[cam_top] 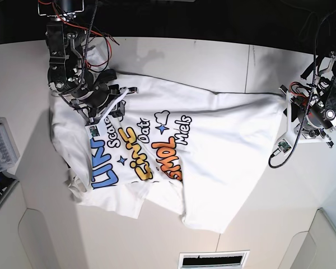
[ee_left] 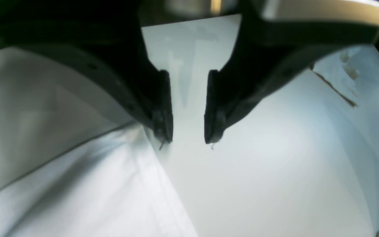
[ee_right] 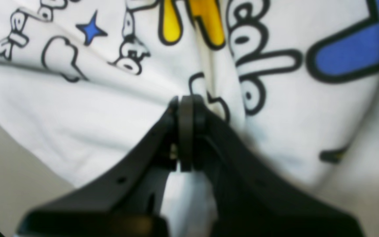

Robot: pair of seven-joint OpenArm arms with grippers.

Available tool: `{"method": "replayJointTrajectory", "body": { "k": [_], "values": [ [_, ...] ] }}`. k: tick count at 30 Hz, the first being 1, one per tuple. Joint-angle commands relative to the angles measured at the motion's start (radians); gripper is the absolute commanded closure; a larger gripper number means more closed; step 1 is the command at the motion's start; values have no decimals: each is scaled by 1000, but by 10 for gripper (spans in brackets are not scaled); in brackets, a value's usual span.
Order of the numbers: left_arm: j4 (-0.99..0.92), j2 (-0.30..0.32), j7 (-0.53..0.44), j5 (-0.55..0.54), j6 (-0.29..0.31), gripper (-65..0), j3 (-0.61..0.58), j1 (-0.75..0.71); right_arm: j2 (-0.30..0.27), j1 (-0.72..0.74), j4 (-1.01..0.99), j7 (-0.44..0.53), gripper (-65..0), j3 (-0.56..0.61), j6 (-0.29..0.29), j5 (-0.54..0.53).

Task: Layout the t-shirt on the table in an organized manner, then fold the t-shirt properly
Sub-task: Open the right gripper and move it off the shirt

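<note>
Spreading stage: t-shirt [cam_top: 213, 168] lies rumpled, print up, on surface [cam_top: 173, 53]. Right gripper [ee_right: 185, 102] jaws pinch printed fabric; left gripper [ee_left: 188, 140] jaws open, empty. Advice: regrip opposite hem, draw taut.

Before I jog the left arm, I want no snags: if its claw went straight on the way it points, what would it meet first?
Probably the table top: the open left claw points down at bare table, though the gap is hard to judge.

The big matte off-white table [cam_top: 213, 56] had a white printed cotton t-shirt [cam_top: 224, 168] spread rumpled across it, with a small grey tray [cam_top: 3, 147] left of the shirt.
</note>
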State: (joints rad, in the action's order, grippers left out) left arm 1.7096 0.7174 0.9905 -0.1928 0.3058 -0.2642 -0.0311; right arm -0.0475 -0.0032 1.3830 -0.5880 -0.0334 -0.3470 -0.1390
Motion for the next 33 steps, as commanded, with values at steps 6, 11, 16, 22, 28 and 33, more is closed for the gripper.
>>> {"method": "replayJointTrajectory", "body": {
  "k": [6, 11, 16, 22, 28, 33],
  "values": [
    [13, 17, -52, 9, -15, -206, 11, 14, -5, 26, 357, -76, -274, -2, -2, 0],
    [13, 11, -87, 9, -20, -206, 11, 14, -5, 22, 504, -121, -272, -2, -1, 27],
    [13, -1, -257, 10, -37, -70, 11, 15, -29, 25, 507, -99, -166, -11, 53, 143],
    [-22, -104, -430, 10, -37, 0, 11, 31, -75, 28, 474, -40, 0, -86, 71, 166],
    [-212, -211, -429, -3, -32, 0, 11, 111, -83, 61, 303, -36, 0, -139, 70, 76],
    [-323, -241, -395, -85, 6, 0, 11, 124, -131, 127, 119, -45, 0, -139, 69, 71]
  ]
}}
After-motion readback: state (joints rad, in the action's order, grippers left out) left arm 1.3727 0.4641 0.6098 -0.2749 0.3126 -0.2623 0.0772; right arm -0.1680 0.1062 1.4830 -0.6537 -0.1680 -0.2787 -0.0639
